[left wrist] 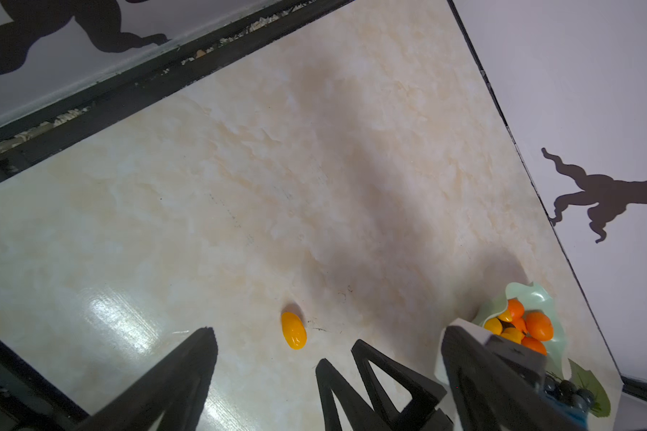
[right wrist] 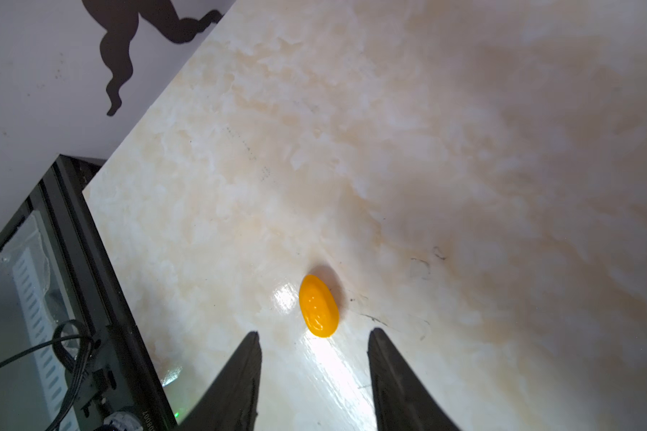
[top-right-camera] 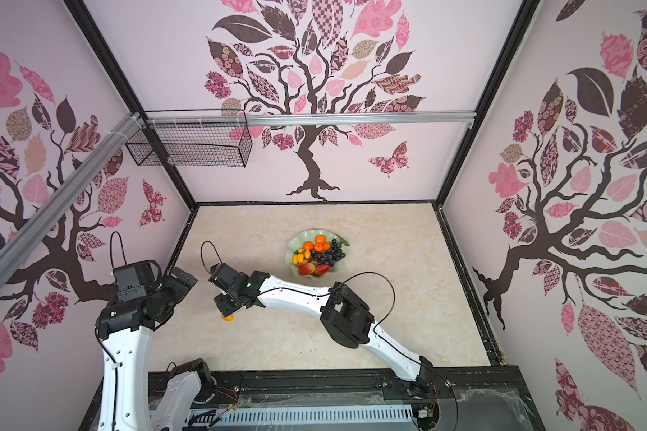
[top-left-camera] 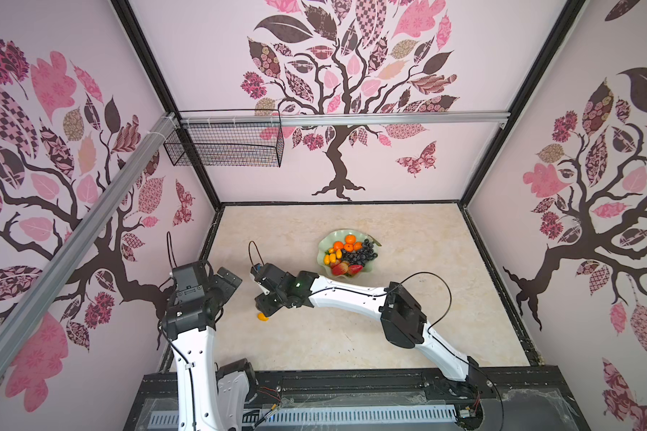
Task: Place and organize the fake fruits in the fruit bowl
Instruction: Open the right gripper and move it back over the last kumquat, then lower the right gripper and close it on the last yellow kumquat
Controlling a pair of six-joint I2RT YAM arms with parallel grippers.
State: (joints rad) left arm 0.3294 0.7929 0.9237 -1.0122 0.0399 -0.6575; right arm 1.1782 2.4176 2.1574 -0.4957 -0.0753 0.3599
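One glossy yellow-orange oval (right wrist: 318,306) on smooth marbled tabletop (right wrist: 464,149)

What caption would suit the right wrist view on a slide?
Open right gripper aligned with a yellow oval fruit lying on the table.

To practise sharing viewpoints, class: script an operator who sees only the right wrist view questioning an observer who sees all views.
Operator: One yellow oval lies just ahead of my open right gripper. Where's the fruit bowl?
Observer: The fruit bowl sits farther back on the table, to the oval's right in both top views.
Operator: Is it filled?
Observer: Yes: oranges, a grape bunch and strawberries lie inside.
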